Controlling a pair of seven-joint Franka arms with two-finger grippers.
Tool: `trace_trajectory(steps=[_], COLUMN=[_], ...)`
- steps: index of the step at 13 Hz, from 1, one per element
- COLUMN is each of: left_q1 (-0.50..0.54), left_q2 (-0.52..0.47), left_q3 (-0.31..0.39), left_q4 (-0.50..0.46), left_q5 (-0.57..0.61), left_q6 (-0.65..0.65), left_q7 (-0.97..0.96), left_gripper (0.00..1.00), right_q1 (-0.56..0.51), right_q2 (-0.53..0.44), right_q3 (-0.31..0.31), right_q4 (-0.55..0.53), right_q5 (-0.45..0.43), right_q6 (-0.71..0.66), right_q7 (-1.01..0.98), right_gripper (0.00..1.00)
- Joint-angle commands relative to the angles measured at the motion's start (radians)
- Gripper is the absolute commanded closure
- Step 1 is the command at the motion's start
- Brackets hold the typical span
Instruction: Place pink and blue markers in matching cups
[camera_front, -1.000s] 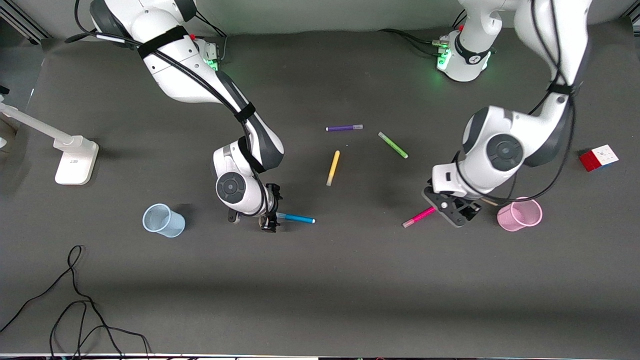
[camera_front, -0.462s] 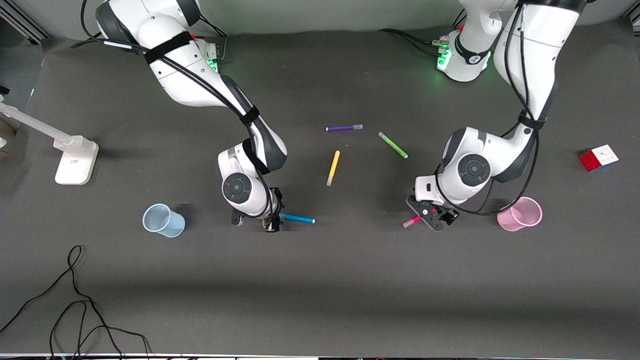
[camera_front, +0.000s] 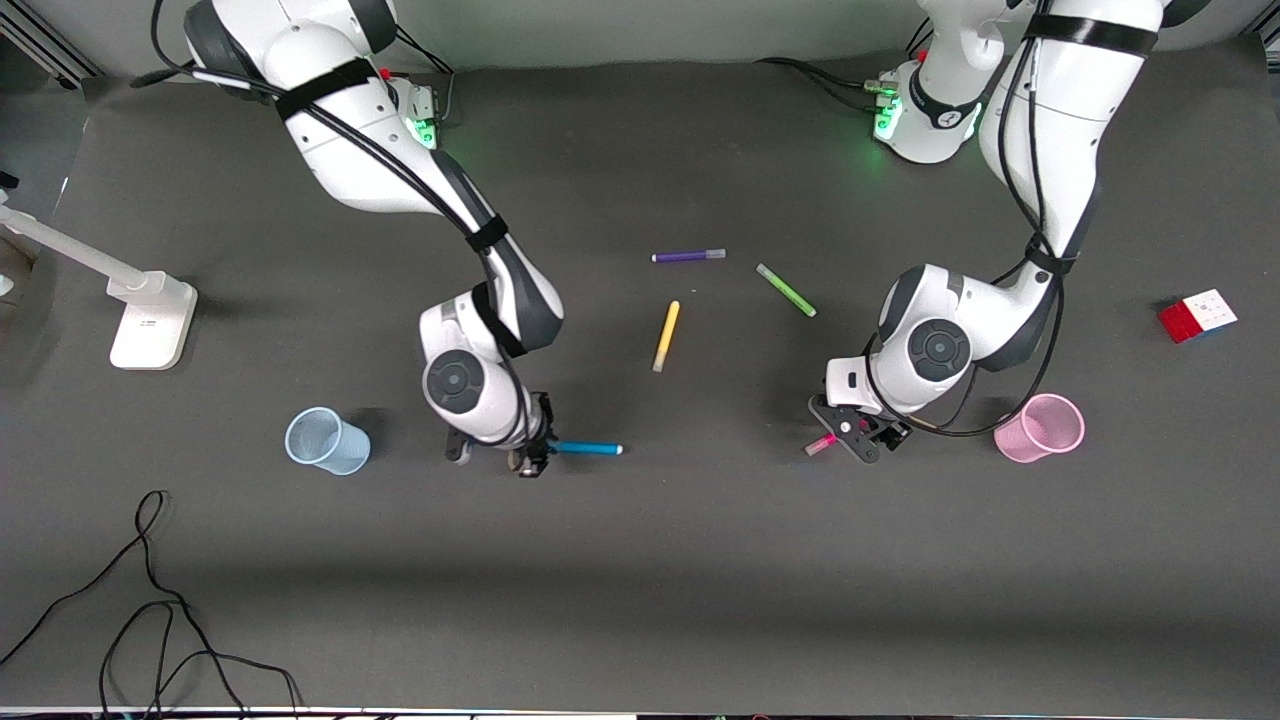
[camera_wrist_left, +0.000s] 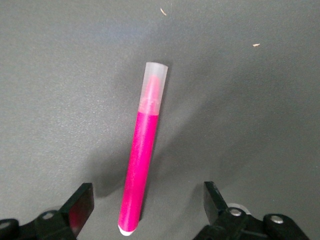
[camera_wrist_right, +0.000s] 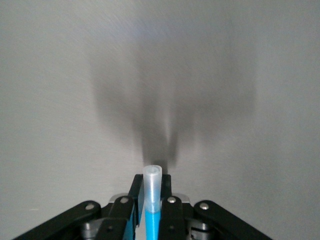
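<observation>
The right gripper (camera_front: 535, 455), lower centre of the front view, has its fingers (camera_wrist_right: 134, 196) pinched on the blue marker (camera_front: 587, 449) near its capped end; the blue cup (camera_front: 326, 440) stands lower left. The left gripper (camera_front: 850, 437) holds its fingers (camera_wrist_left: 80, 206) spread astride the pink marker (camera_wrist_left: 141, 165), which lies flat on the table (camera_front: 700, 560); the pink cup (camera_front: 1040, 428) waits just beside. It should probably settle lower, centre the barrel, then close squarely.

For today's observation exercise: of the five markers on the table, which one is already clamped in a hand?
The blue marker: the right hand is shut on it. The others lie ungripped, the pink marker between the left hand's open fingers.
</observation>
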Motion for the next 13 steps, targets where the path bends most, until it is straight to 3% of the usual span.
trace_trajectory(steps=[1,4,7,8,10,13], left_q1=[-0.013,-0.013,-0.012,-0.01,-0.01,0.001], left_q2=[0.0,-0.001,-0.001,-0.004,-0.011,-0.064], left_q3=[0.009,0.009,0.009,0.009,0.007,0.006], left_q4=[0.0,0.0,0.0,0.002,0.005,0.04], left_q5=[0.021,0.022,0.022,0.022,0.022,0.014], left_q6=[0.009,0.001,-0.007,-0.008,-0.013,-0.109], left_q7=[-0.04,-0.089,-0.108,-0.114,-0.14,-0.166], left_gripper=[0.16,0.54,0.77,0.86,0.94,0.98], right_q1=[-0.054,-0.195,-0.288,-0.301,-0.299,-0.262], right_q2=[-0.112,-0.128,-0.134,-0.134,-0.145,-0.127], right_q3=[-0.035,-0.038,-0.038,-0.04,-0.027,-0.026], right_q4=[0.081,0.297,0.478,0.509,0.514,0.444], right_q5=[-0.015,-0.005,-0.018,-0.062,-0.266,-0.476], right_q6=[-0.259,-0.603,-0.942,-1.031,-1.133,-1.158], right_q7=[-0.122,-0.345,-0.564,-0.679,-0.88,-1.022], right_gripper=[1.0,1.0,1.0,1.0,1.0,1.0])
